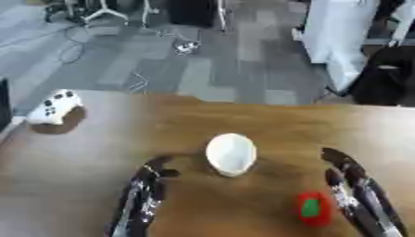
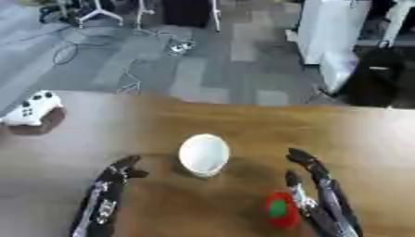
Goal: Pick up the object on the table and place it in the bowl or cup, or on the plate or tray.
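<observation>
This looks like an office or lab space given over to robot work. A wooden worktop (image 1: 243, 120) stands on a floor of grey carpet tiles (image 1: 203, 69) laid in mixed shades, with loose cables (image 1: 73, 48) trailing across it and the splayed feet of a white equipment stand (image 1: 105, 14) at the far edge. A white game controller (image 1: 57, 107) sits on the worktop's left end, and a white cabinet (image 1: 344, 37) stands on the floor to the right.

White bowl (image 1: 231, 154), red obj w/ green patch (image 1: 313, 209), brown wood-grain table (image 1: 267, 120), white controller (image 1: 55, 107).
</observation>
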`<control>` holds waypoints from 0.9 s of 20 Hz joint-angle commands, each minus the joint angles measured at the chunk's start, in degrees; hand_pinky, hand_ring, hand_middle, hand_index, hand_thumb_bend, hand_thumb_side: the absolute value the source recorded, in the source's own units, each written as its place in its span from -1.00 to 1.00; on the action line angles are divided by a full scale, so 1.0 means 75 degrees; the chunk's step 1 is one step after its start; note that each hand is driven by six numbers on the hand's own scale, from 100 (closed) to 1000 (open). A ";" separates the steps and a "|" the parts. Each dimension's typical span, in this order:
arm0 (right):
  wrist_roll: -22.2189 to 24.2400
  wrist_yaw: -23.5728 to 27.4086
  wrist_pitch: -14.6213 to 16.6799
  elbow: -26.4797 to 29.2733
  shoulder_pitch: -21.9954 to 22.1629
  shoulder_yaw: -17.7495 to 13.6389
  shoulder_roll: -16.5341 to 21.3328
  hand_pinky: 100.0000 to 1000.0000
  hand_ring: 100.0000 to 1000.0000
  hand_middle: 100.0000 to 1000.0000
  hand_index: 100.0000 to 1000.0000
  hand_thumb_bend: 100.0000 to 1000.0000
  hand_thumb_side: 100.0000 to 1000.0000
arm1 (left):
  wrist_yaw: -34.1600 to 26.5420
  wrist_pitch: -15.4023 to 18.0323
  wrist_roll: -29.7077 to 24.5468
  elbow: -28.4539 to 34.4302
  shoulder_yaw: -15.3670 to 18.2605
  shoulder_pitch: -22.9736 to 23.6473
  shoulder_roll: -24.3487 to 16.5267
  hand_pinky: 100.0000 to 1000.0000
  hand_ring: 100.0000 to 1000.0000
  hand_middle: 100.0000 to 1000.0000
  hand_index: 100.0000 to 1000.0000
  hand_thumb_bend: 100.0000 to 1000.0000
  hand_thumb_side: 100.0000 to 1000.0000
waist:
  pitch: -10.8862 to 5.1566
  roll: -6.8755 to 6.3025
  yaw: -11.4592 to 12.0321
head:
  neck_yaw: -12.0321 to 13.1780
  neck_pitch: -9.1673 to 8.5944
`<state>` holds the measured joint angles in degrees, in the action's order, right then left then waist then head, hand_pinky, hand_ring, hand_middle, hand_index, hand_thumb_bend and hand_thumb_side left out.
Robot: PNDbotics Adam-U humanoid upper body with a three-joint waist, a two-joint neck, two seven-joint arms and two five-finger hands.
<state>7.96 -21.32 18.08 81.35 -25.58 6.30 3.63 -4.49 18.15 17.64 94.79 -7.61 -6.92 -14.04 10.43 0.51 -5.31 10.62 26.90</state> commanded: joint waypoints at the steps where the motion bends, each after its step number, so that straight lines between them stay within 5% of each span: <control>1: 0.0214 -0.0203 0.0163 -0.0037 -0.0260 0.0049 0.0146 1.00 0.89 0.82 0.73 -0.62 0.68 | 0.0071 0.0003 -0.0018 0.0140 0.0008 -0.0014 -0.0041 1.00 0.23 0.46 0.55 0.40 0.52 | -0.0126 -0.0002 0.0020 | 0.0037 -0.0012; 9: 0.0850 -0.1139 0.0719 -0.0463 -0.0801 0.0167 0.0135 0.91 0.68 0.73 0.69 -0.86 0.52 | 0.0080 -0.0005 -0.0053 0.0136 -0.0014 0.0002 -0.0036 1.00 0.21 0.45 0.54 0.40 0.52 | -0.0153 0.0007 0.0075 | 0.0016 0.0075; 18: 0.1088 -0.2539 0.1382 -0.1250 -0.1438 0.0474 -0.0027 0.97 0.74 0.68 0.72 -0.60 0.59 | 0.0076 -0.0007 -0.0096 0.0139 -0.0059 0.0008 -0.0035 1.00 0.18 0.42 0.52 0.41 0.52 | -0.0163 0.0012 0.0150 | 0.0017 0.0218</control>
<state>15.79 -39.11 27.61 72.18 -35.18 9.53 3.56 -4.32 18.09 17.11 94.79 -7.95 -6.52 -14.03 10.36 0.57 -4.24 10.63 28.38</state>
